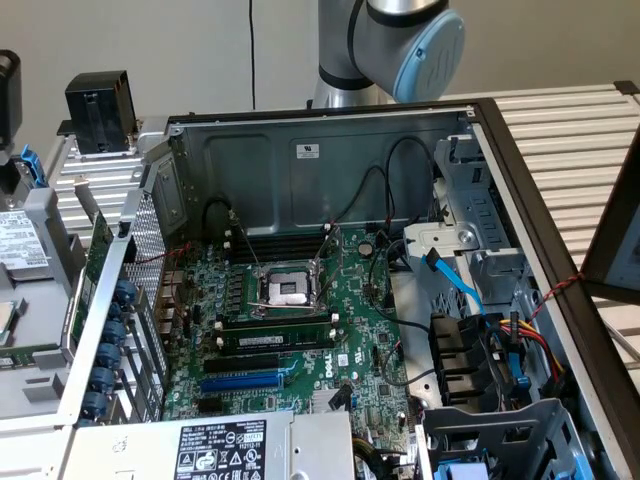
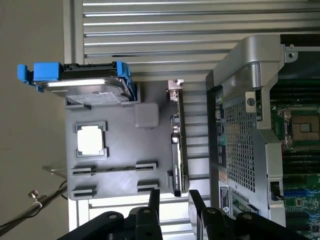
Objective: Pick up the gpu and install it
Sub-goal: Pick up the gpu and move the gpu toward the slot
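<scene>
The pincer (image 2: 174, 202) stands with its two fingers apart and is not closed on anything. The gpu (image 2: 178, 145) stands on edge in a slot of the gray tray (image 2: 120, 150), along the side nearest the open computer case (image 2: 245, 100). It lines up with the gap between the fingers, close to their tips. A hard drive (image 2: 85, 82) and a processor chip (image 2: 91, 140) share the tray.
</scene>
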Tool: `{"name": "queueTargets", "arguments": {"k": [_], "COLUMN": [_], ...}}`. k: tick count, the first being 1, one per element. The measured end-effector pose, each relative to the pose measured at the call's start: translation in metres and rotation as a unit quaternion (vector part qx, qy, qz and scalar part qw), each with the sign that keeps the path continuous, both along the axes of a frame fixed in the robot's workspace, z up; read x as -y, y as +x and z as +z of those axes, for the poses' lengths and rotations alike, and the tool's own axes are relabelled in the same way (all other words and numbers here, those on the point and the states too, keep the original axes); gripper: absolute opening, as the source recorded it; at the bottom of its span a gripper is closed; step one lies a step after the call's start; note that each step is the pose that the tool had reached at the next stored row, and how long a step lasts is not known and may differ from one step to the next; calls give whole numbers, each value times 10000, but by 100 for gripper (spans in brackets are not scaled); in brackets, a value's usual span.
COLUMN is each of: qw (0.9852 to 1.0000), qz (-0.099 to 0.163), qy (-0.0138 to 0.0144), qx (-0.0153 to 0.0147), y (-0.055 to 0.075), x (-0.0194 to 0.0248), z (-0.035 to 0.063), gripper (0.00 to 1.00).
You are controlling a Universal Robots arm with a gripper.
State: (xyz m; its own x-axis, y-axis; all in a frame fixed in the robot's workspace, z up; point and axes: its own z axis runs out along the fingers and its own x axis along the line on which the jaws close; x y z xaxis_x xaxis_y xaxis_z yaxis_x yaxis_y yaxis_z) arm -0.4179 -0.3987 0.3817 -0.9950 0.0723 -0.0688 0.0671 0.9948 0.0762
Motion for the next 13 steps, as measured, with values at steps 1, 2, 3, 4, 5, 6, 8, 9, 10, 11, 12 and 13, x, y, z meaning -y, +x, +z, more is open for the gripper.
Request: {"name": "queueTargets", "arguments": {"k": [1,2,3,4,5,6,8,9,10,11,12,13], "qw": [10000,10000,10000,9999,9999,9999,9999,9999,9999,9998,9998,9998], "qz": [0,0,0,0,-1,-1,-9,-16,-26,-36,-48,-54], "qy": [16,25,31,35,36,37,43,50,64,83,106,135], "qx": [29,57,78,96,114,129,148,150,150,150,151,150], "y": [-13,-31,-47,-67,-89,-106,-125,-126,-126,-126,-126,-127], "x": [0,0,0,0,0,0,0,0,0,0,0,0], "z": [-3,-8,-14,-22,-32,-43,-69,-82,-97,-111,-126,-137], "gripper": [36,36,36,36,36,36,36,36,36,36,36,36]}}
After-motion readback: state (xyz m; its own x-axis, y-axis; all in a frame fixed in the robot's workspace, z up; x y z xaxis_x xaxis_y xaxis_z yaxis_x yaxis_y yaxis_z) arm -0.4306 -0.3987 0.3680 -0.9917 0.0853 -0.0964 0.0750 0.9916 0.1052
